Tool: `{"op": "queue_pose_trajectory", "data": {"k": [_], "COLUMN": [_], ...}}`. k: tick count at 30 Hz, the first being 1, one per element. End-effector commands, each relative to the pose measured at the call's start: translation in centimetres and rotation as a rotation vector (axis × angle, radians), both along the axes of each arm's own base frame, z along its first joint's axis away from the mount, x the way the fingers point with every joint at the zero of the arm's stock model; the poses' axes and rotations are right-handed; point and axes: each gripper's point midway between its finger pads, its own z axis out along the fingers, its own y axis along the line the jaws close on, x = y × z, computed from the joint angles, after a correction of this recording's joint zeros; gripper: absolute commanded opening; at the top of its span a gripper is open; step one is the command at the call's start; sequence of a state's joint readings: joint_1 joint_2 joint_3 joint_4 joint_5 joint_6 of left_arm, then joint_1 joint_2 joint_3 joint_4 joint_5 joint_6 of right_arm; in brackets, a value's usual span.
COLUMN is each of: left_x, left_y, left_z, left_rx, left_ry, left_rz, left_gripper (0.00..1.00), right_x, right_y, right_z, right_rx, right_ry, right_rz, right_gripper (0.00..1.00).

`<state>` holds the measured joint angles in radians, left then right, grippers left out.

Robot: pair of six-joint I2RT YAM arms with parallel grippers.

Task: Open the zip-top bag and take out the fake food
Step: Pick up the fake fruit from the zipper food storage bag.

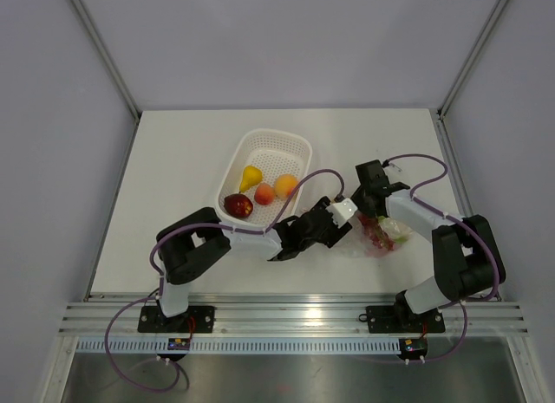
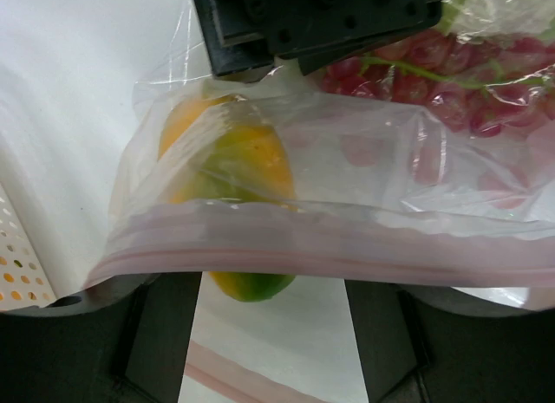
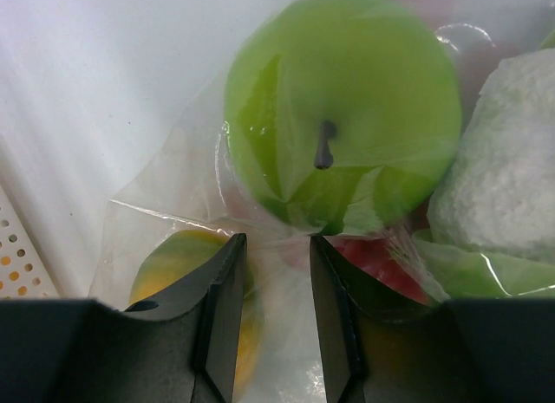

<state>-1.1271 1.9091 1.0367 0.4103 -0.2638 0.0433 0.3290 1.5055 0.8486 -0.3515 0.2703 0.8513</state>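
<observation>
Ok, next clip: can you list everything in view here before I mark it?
table: 1, white, under everything
basket: 1, white perforated, mid-table, left of the bag
pear: 1, yellow, in the basket
red apple: 1, dark red, basket's near corner
round fruits: 2, orange, in the basket
bag: 1, clear with pink zip strip, right of the basket
green apple: 1, green, inside the bag
grapes: 1 bunch, red, inside the bag
mango: 1, yellow-green, in the bag by the zip strip
leafy piece: 1, white and pale green, beside the green apple
left gripper: 1, black, jaws apart at the zip strip
right gripper: 1, black, jaws slightly apart over the bag
</observation>
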Motion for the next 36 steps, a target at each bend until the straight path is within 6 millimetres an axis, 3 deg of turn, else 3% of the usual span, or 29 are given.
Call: {"op": "queue_pose_trajectory", "data": {"k": [1, 12, 26, 31, 36], "left_x": [1.5, 2.6, 3.3, 3.5, 3.5], "left_y": [-0.2, -0.4, -0.1, 0.2, 0.4], "left_z": [0.5, -1.1, -0.9, -1.1, -0.7], "left_rx": [-0.081, -0.060, -0.066, -0.073, -0.079], "left_ry": [0.004, 0.042, 0.049, 0.063, 0.065], "left_rz": [0.011, 0.020, 0.067, 0.094, 0.107], "left_gripper": [0.66, 0.66, 0.66, 0.66, 0.65], "right_x": [1.6, 1.7, 1.4, 1.5, 1.3], "right_y": [1.0, 2.3, 4.0, 2.4, 0.6], "right_z": [1.5, 1.7, 0.9, 1.1, 2.8], "right_rx": [0.021, 0.064, 0.116, 0.049, -0.008], "right_ry": [-0.068, -0.088, -0.056, -0.048, -0.096], "right_rz": [0.034, 0.107, 0.199, 0.141, 0.073], "right_gripper": [0.43, 0.43, 0.36, 0.36, 0.41]}}
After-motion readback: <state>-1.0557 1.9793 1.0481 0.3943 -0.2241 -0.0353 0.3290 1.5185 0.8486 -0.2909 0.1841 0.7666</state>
